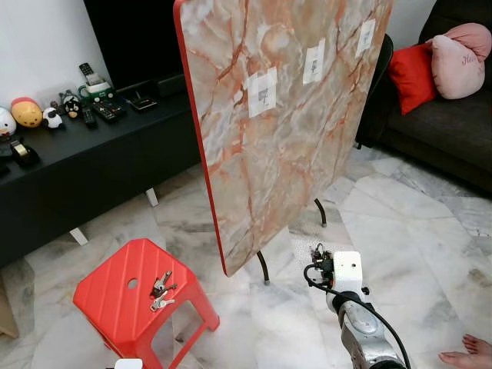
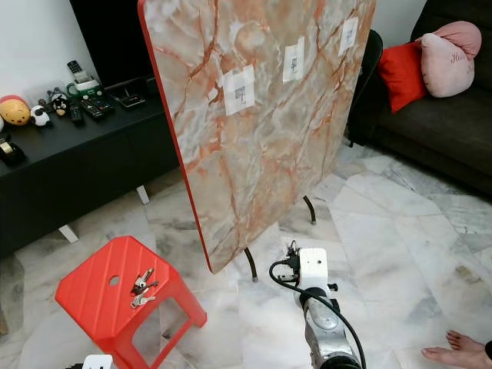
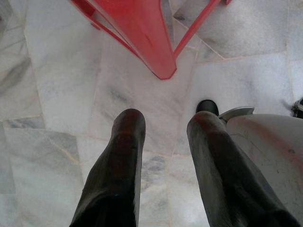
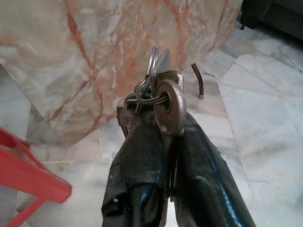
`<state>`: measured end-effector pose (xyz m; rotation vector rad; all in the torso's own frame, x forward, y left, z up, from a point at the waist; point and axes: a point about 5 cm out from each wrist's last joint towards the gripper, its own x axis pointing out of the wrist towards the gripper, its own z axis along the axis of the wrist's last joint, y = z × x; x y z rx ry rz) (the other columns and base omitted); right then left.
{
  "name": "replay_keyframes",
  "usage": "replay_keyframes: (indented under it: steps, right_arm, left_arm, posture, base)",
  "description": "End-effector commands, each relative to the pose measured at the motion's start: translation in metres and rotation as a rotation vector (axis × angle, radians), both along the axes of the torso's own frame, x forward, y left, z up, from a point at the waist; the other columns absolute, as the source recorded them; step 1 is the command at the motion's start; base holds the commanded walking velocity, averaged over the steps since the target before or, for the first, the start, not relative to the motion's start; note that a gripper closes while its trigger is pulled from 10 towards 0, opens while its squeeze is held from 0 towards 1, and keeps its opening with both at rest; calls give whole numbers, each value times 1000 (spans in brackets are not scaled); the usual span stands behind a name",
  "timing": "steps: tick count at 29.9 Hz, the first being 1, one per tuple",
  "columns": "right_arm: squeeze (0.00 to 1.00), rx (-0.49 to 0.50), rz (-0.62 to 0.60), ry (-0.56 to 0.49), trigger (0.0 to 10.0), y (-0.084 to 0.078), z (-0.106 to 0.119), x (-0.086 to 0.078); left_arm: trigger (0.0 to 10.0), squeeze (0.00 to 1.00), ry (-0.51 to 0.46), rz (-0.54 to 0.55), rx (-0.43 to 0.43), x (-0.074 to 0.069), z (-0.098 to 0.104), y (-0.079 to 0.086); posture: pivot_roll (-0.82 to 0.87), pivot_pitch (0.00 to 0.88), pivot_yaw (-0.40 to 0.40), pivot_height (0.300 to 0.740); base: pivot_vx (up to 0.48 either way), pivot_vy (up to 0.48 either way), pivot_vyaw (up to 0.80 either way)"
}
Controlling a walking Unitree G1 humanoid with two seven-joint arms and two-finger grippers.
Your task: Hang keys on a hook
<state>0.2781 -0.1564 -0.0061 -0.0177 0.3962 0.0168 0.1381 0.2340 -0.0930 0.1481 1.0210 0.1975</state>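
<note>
Right gripper [image 4: 163, 118] pinching key bunch [image 4: 158, 101] below tilted marble panel [image 1: 284, 115]; thin grip, keys could slip. Left gripper [image 3: 165, 127] fingers spread, idle.

1. The big tilted board [image 1: 284, 123] is marbled in orange and cream with rust-red veins, edged in red, with small white paper squares [image 1: 262, 91] stuck on it.
2. The stool [image 1: 123, 304] is bright red plastic; silver keys [image 1: 161, 290] lie on its ribbed top.
3. The floor [image 1: 407, 223] is white marble tile streaked grey.
4. The low cabinet [image 1: 92, 165] is black.
5. The sofa [image 1: 453, 127] is dark, carrying a red cushion [image 1: 411, 75] and a pink cushion [image 1: 459, 60].
6. The right gripper [image 4: 163, 127] has glossy black fingers clamped on a dull brass-toned key bunch [image 4: 163, 101].
7. The left gripper [image 3: 168, 125] shows black fingers, spread apart.
</note>
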Motion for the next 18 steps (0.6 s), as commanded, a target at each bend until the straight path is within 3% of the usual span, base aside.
replay_keyframes:
  steps: [1,7,18]
  right_arm:
    - [0,31,-47,-20,10000,-1,5,4]
    - [0,124,-155,4,10000,-3,3,4]
    - [0,124,-146,3,10000,-1,4,5]
  left_arm:
    - [10000,0,-1,11,3,-3,0,3]
    - [10000,0,5,7,4,-4,0,4]
    - [10000,0,7,10,1,-5,-1,4]
  posture:
    - [57,0,-27,740]
    - [62,0,-28,740]
    - [63,0,-30,740]
  base:
    - [0,0,0]
    - [0,0,0]
    - [0,0,0]
